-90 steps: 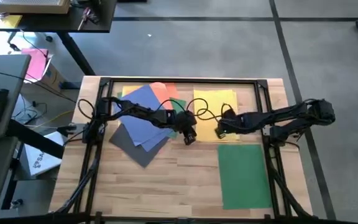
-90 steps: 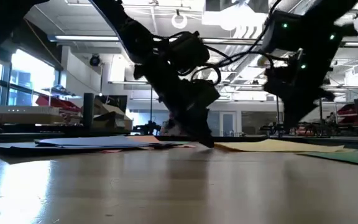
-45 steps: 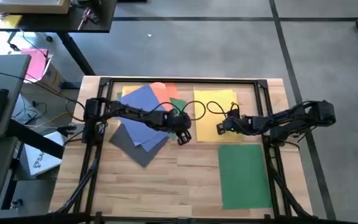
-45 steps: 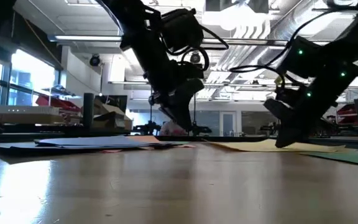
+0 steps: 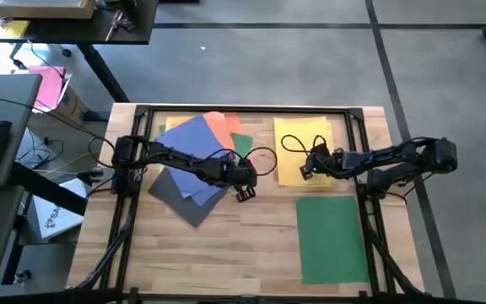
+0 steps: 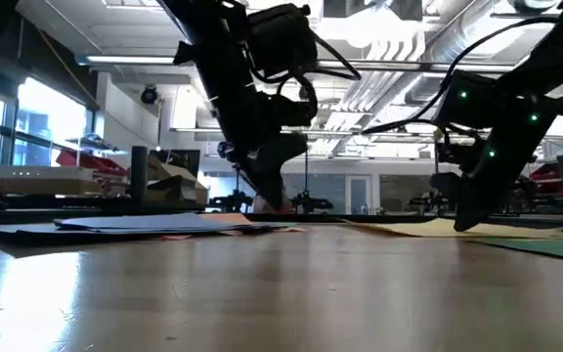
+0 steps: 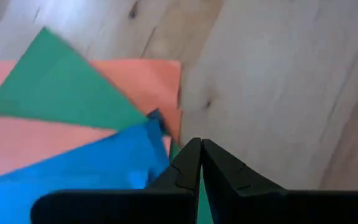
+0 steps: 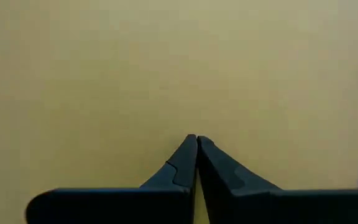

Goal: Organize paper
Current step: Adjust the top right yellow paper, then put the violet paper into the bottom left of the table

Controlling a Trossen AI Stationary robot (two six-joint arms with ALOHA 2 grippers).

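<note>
Two green sheets (image 5: 331, 237), at least two yellow sheets (image 5: 305, 144); the right tool (image 5: 308, 165), pinched closed and empty, presses on a yellow sheet

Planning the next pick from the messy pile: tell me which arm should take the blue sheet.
Left, probably. The left gripper hangs at the pile's edge beside the blue sheet, jaws shut. The right gripper is over the yellow sheet, jaws shut, across a strip of bare table from the pile.

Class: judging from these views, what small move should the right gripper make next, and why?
Probably keep sliding the yellow sheet toward the green sheet: the right gripper, fingers shut, presses on it, and the two sheets aren't stacked.
</note>
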